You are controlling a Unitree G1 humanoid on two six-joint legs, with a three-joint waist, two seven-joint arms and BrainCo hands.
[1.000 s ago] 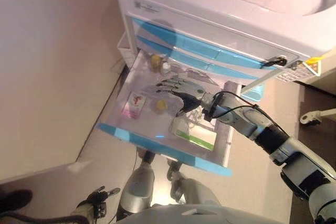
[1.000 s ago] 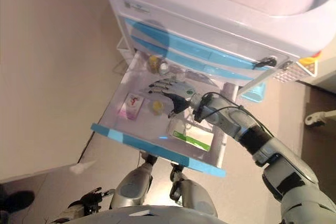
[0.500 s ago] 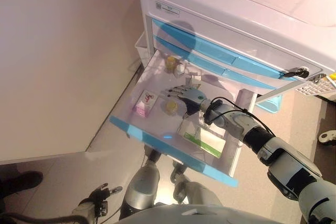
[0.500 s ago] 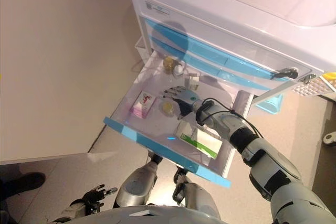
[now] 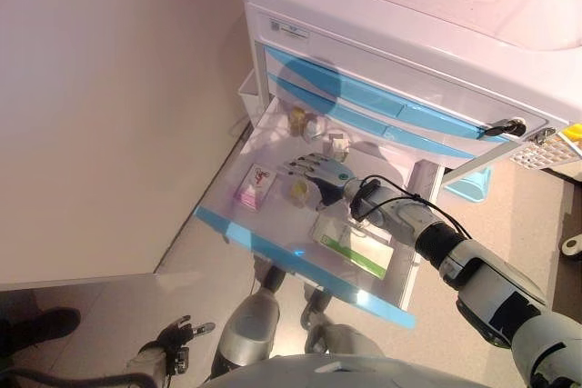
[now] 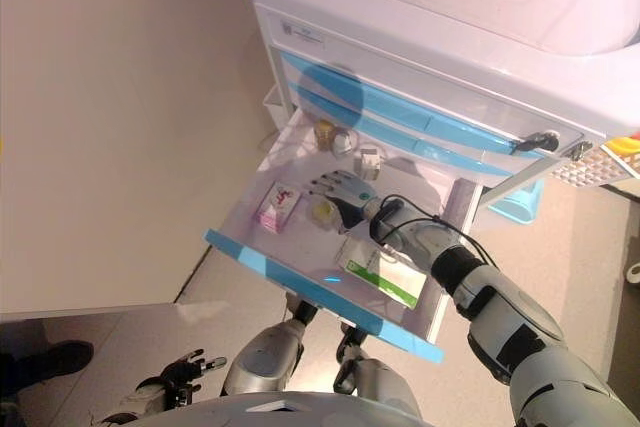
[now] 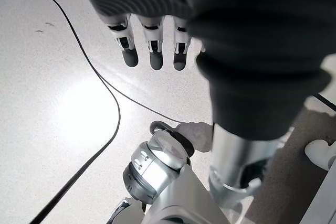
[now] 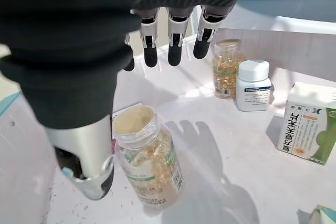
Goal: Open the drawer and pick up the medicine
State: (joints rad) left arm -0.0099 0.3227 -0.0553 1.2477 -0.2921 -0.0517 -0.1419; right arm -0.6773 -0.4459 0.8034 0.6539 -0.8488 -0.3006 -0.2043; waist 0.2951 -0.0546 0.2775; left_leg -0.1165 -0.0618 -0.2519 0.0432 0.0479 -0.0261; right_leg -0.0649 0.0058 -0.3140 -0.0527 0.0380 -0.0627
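Note:
The white drawer with a blue front point(image 5: 300, 263) stands pulled out of the cart. Inside, a bottle of yellow capsules with a beige lid point(image 5: 298, 190) stands upright near the middle; it also shows in the right wrist view point(image 8: 149, 161). My right hand point(image 5: 320, 174) is open and hovers just above and beside this bottle, the fingers point(image 8: 173, 45) straight and the thumb point(image 8: 86, 166) next to the bottle, not gripping it. My left hand point(image 5: 173, 352) hangs open low at the bottom left, over the floor.
The drawer also holds a pink box point(image 5: 255, 186), a green-and-white box point(image 5: 356, 244), a small box point(image 8: 307, 129), a second capsule bottle point(image 8: 227, 69) and a white bottle point(image 8: 253, 85). A key point(image 5: 509, 124) sits in the cart's lock. A wall is at the left.
The whole picture has shifted, so the camera has moved. My right hand stays over the drawer and has come a little closer to the beige-lidded bottle.

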